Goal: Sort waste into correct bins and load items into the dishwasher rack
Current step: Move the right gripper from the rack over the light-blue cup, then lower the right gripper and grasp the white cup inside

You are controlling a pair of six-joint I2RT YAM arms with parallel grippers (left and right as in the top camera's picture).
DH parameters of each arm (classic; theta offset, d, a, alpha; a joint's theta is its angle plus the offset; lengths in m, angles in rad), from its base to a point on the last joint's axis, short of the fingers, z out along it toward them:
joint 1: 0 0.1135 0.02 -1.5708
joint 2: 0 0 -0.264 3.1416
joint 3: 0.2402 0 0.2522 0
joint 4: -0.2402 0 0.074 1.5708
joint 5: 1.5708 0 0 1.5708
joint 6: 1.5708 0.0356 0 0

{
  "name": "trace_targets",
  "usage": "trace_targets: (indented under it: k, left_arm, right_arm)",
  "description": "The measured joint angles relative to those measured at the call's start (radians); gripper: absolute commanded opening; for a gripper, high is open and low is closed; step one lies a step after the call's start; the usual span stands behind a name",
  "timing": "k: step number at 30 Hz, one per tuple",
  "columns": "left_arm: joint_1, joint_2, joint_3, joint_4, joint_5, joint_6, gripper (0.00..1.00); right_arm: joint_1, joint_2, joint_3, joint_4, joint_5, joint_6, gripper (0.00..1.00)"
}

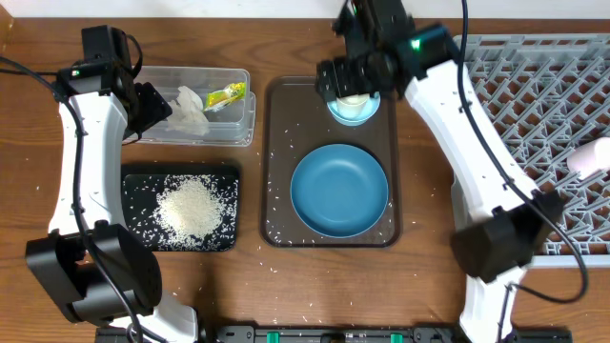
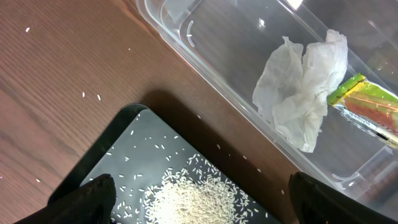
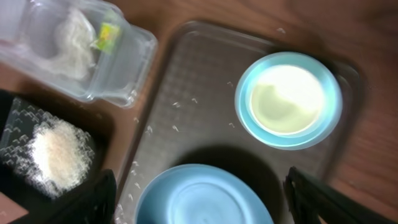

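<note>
Blurred dark fingertips (image 2: 93, 199) of my left jaws fill the lower corners of the left wrist view. They are spread wide and released, with nothing between them. My left arm (image 1: 81, 162) rises from the near bench (image 1: 286, 286) edge, well left of the brown tray (image 1: 276, 143), and bends at the wrist towards the clear tub (image 1: 191, 135).

That tub lies just left of the brown tray's far half. It holds the crumpled tissue (image 2: 298, 93) and the yellow-green wrapper (image 2: 367, 106), which touch each other. The black tray (image 1: 133, 181) lies left of the brown tray's near half, with a heap of rice (image 2: 193, 199) on it.

My right arm (image 1: 477, 152) stretches diagonally from the near bench edge, right of the brown tray, to hang over that tray's far end. The right jaws are also released, fingertips (image 3: 329, 199) wide apart and gripping nothing.

On the brown tray's far end stands the light blue bowl (image 3: 245, 118) with the white cup (image 3: 286, 99) inside it. The dark blue plate (image 1: 339, 191) rests on the tray's near half, among scattered grains. The grey rack (image 1: 534, 86) sits right of the brown tray, and the pink cup (image 1: 593, 155) lies in it.
</note>
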Motion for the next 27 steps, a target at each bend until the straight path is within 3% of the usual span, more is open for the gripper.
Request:
trace_targets:
  k: [3, 7, 14, 17, 27]
  left_arm:
    - [0.0, 0.0, 0.0, 0.0, 0.0, 0.0, 0.91]
    - [0.0, 0.0, 0.0, 0.0, 0.0, 0.0, 0.91]
    - [0.0, 0.0, 0.0, 0.0, 0.0, 0.0, 0.91]
    - [0.0, 0.0, 0.0, 0.0, 0.0, 0.0, 0.92]
    - [0.0, 0.0, 0.0, 0.0, 0.0, 0.0, 0.92]
  right_arm:
    - [0.0, 0.092, 0.163, -0.066, 0.072, -0.003, 0.88]
    - [0.0, 0.166, 0.197, 0.011, 0.13, -0.01, 0.9]
    - [0.018, 0.28, 0.198, 0.125, 0.192, 0.006, 0.57]
    - [0.023, 0.31, 0.198, 0.117, 0.204, 0.022, 0.48]
    - [0.029, 0.373, 0.198, 0.044, 0.222, 0.069, 0.39]
